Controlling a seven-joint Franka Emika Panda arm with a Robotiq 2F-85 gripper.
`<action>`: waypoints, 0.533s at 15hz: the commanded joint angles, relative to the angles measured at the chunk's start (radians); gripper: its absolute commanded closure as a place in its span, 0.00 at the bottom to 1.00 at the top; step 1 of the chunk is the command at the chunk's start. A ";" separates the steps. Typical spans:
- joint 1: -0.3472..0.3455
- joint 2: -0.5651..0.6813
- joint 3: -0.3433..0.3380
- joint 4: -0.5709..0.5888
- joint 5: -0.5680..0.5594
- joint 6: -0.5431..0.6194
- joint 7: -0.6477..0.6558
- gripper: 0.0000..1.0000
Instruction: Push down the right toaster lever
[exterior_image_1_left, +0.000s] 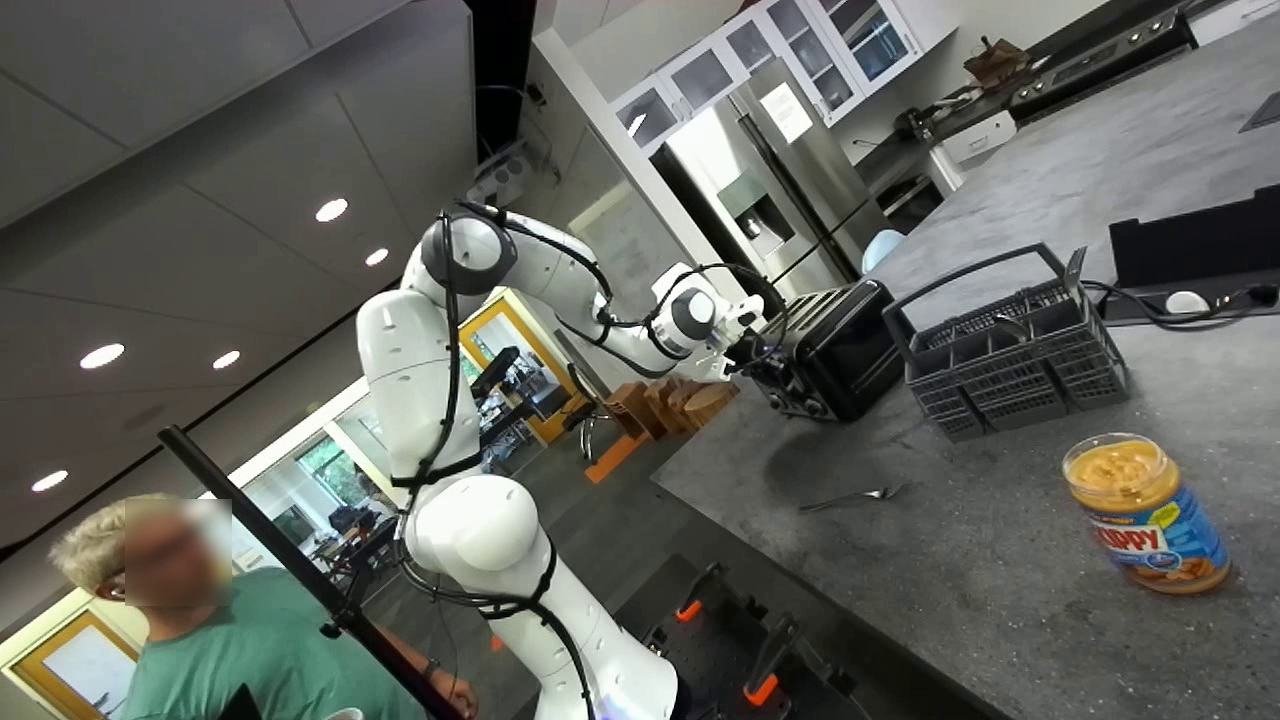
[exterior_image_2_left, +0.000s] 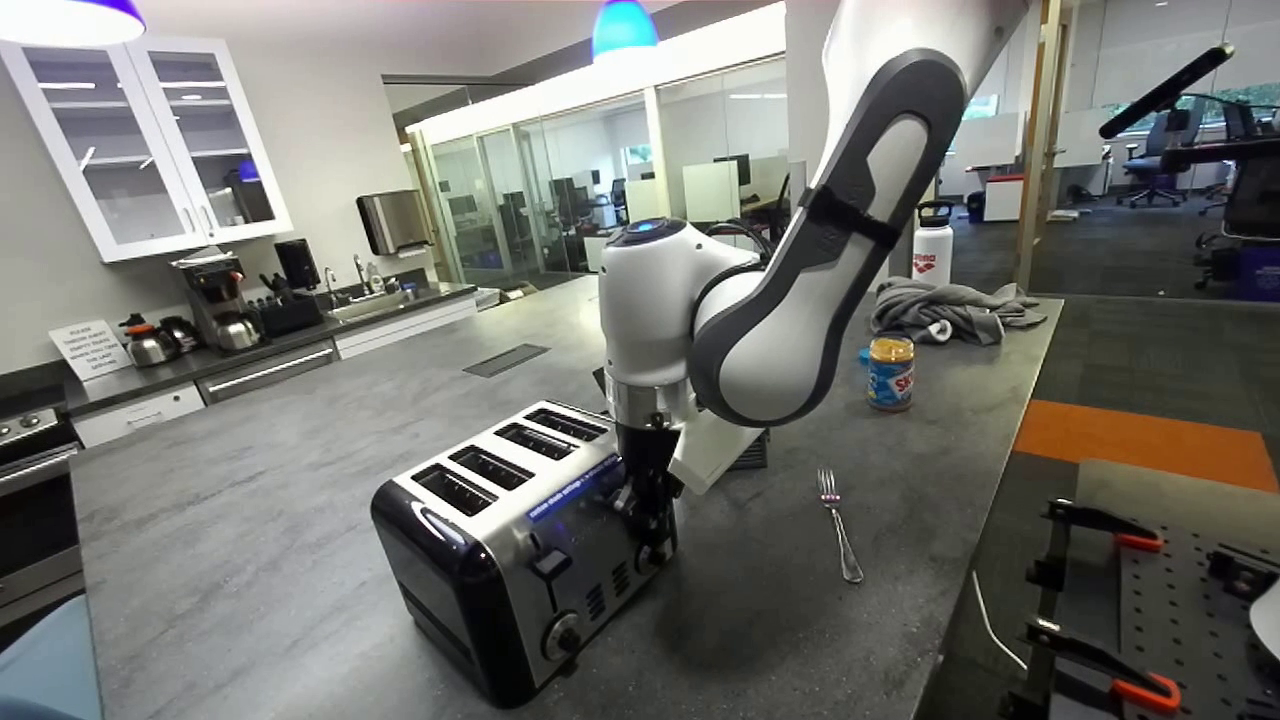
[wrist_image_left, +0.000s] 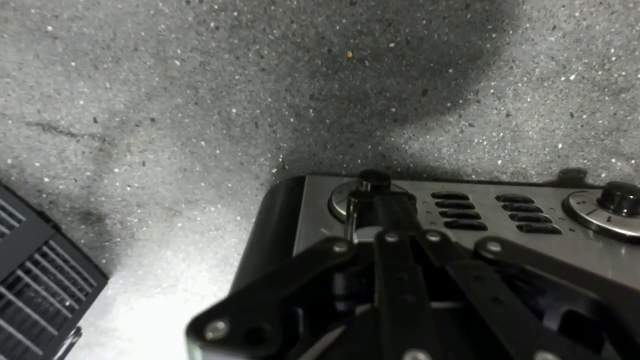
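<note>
Here's the broad grey surface (exterior_image_2_left: 250, 560), and over it the white arm (exterior_image_1_left: 425, 390), bending in to the control side of the toaster (exterior_image_2_left: 515, 560), which stands upright, four slots facing up! The dark basket rack (exterior_image_1_left: 1015, 385) sits near the toaster, a gap between them in the wrist view. And the end effector (wrist_image_left: 382, 207), right up at the toaster's right end, jaws drawn together, nothing visibly in their grasp! Well apart from the toaster, an open peanut butter jar (exterior_image_1_left: 1145, 520); closer, out from the toaster's control side, a fork (exterior_image_2_left: 838, 524); on that face the left lever (exterior_image_2_left: 551, 564) shows, the right lever hides behind the end effector, so contact I cannot tell, and low on the toaster's right end, a black knob (wrist_image_left: 374, 180)
</note>
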 joint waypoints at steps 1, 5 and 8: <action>0.048 -0.029 -0.046 -0.021 -0.069 0.002 0.057 1.00; 0.074 -0.157 -0.051 -0.083 -0.131 -0.055 0.102 1.00; 0.080 -0.273 -0.042 -0.128 -0.245 -0.101 0.197 1.00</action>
